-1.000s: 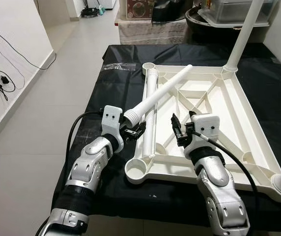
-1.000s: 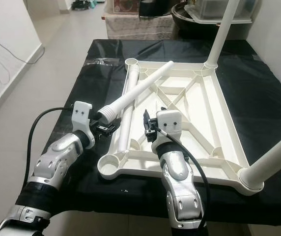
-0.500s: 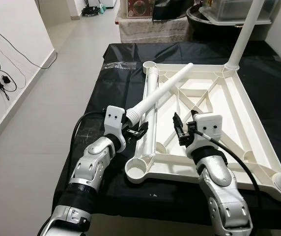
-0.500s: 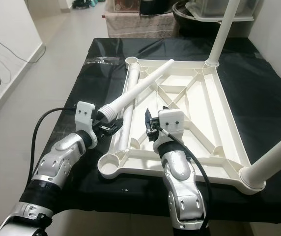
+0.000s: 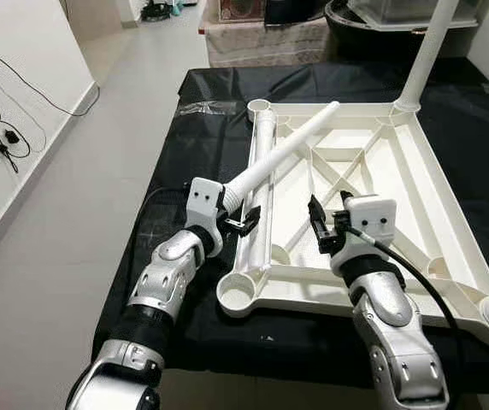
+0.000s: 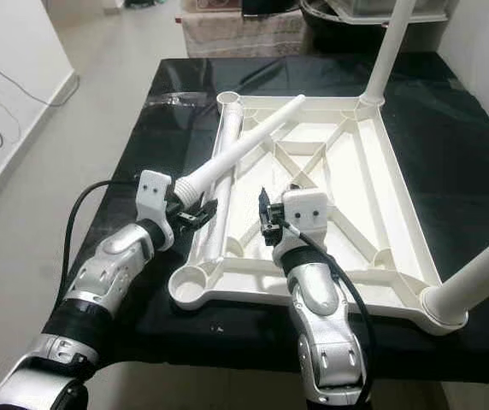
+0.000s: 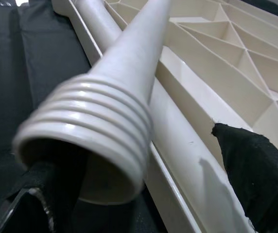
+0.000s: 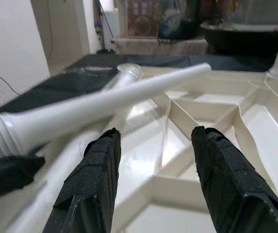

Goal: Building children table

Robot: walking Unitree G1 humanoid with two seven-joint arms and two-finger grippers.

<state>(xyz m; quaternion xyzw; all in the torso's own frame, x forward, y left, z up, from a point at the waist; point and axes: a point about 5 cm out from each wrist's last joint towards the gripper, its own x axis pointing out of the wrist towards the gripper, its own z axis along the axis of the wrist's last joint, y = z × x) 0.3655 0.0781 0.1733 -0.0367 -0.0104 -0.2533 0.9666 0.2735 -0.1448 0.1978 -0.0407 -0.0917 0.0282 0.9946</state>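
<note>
The left pincer (image 5: 240, 220) is open, with one finger inside the threaded end of a loose white table leg (image 5: 283, 155) that can go in a corner hole. The leg is slanting toward 1 o'clock across the upside-down tabletop (image 5: 398, 184) on the black counter (image 5: 197, 128). The right pincer (image 5: 323, 229) is hovering wide open over the ribs.
</note>
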